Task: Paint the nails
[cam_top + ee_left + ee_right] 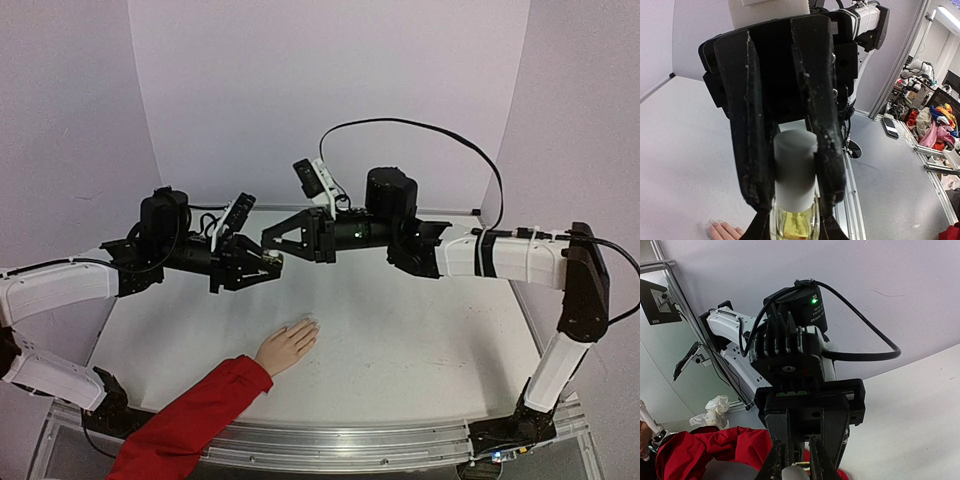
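Observation:
My left gripper is shut on a small yellow-green bottle and holds it in the air above the table. My right gripper faces it, its two fingers pressed against either side of the bottle's white cap. The cap's top shows between the right fingertips in the right wrist view. The peach hand with the red sleeve lies flat on the table below them. Its nails point away from me. Its fingertips show in the left wrist view.
The white table has purple walls behind and at both sides. The red sleeve reaches to the near metal edge. A black cable loops over the right arm.

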You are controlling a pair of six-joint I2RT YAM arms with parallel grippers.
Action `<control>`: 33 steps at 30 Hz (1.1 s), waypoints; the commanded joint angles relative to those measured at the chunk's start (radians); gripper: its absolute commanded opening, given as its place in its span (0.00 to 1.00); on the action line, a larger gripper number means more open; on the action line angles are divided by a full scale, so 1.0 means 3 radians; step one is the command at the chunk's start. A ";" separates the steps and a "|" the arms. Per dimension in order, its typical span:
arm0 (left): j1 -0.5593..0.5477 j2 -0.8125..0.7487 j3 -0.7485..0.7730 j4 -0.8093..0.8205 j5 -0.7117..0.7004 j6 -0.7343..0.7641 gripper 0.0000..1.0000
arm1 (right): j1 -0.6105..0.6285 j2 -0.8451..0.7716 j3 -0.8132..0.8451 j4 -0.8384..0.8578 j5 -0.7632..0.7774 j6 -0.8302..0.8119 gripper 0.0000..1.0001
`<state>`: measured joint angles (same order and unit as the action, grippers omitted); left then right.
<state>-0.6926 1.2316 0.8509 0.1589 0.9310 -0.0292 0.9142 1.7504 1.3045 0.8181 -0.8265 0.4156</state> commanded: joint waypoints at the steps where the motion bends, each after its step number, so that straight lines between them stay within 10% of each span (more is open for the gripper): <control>1: -0.0003 -0.0199 0.0102 0.0186 -0.0528 0.0160 0.00 | 0.0014 0.0022 0.0135 0.0254 0.0018 0.0067 0.00; 9: -0.0003 -0.0524 -0.0126 0.0182 -0.2341 0.0448 0.00 | 0.0202 0.0149 0.0129 0.0147 0.0838 0.0106 0.00; 16: -0.0003 -0.0605 -0.0189 0.0171 -0.2998 0.0528 0.00 | 0.0996 0.0641 0.1061 -0.1211 0.3579 0.0136 0.00; 23: -0.0004 -0.0572 -0.0163 0.0147 -0.2822 0.0501 0.00 | 0.1023 0.0730 0.1242 -0.1134 0.3086 0.0231 0.00; 33: -0.0003 -0.0475 -0.0057 0.0089 -0.1955 0.0459 0.00 | 0.0461 -0.0091 0.0522 -0.0883 0.1713 -0.0272 0.74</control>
<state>-0.6994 1.0836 0.7692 0.0731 0.2272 0.1234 1.1049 1.8687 1.5311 0.5308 -0.0242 0.4007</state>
